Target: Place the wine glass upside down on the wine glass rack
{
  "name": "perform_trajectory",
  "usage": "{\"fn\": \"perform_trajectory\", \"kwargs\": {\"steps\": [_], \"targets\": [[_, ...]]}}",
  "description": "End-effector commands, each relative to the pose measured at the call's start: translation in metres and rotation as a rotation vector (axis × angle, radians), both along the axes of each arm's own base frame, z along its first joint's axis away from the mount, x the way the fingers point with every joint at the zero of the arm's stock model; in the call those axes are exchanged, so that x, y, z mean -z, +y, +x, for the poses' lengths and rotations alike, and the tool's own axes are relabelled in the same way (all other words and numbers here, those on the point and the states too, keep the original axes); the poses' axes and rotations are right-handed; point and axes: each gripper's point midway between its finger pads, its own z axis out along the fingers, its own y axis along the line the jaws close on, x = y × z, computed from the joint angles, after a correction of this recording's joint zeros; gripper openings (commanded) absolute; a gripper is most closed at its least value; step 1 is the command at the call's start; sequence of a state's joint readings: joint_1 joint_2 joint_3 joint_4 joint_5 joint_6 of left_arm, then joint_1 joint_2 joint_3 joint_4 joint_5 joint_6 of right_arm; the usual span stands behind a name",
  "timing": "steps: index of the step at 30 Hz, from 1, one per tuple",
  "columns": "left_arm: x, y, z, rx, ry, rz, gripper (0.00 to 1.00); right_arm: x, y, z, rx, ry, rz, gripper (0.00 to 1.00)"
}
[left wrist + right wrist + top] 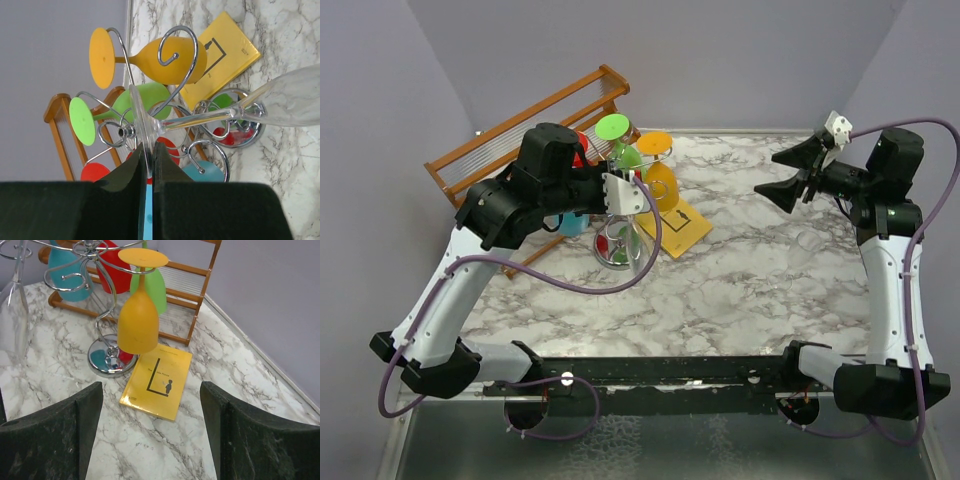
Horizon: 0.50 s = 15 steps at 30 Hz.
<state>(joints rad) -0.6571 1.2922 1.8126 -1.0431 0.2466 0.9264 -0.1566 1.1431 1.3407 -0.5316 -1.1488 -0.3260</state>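
The left arm reaches forward from its base and bends in over the top of the wine glass rack (100,362), its wrist turned so the camera looks down past the hub of the wire arms. The left gripper (148,150) is clenched on the rim of the foot of the clear wine glass (260,102), which shows edge-on between the two dark fingers. The glass hangs upside down, foot up beside the top of the central post, stem running down and bowl with its mouth toward the table (235,360). I cannot tell whether the stem sits inside a wire loop or only beside one. The right arm stands raised over the right side of the table, well apart from the rack, its forearm pointing left. The right gripper (785,176) is released, its fingers spread wide with nothing between them. The rack stands near the back left corner, close to the wall (270,300), so room is tight behind and to the left; bare marble lies open across the middle, with another clear glass on the right. An orange glass (138,322), a green glass (159,287), a red glass (117,275) and a blue glass (67,277) hang upside down from the curled arms, crowding the post on most sides. A yellow booklet (157,382) lies flat just beside the round base, and a wooden slatted rack (200,302) leans behind the stand against the wall.
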Motion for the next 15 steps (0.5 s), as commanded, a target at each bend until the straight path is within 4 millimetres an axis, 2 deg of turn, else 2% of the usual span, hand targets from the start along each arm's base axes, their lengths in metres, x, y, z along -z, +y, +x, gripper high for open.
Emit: {"fn": "perform_trajectory", "kwargs": {"steps": [1, 15], "targets": [[-0.003, 0.006, 0.011, -0.027, -0.076, 0.063, 0.00, -0.008, 0.004, -0.010, -0.045, -0.053, -0.009, 0.78], [0.005, 0.018, 0.023, -0.086, -0.125, 0.154, 0.00, -0.007, 0.005, -0.012, -0.048, -0.051, -0.010, 0.78]]}}
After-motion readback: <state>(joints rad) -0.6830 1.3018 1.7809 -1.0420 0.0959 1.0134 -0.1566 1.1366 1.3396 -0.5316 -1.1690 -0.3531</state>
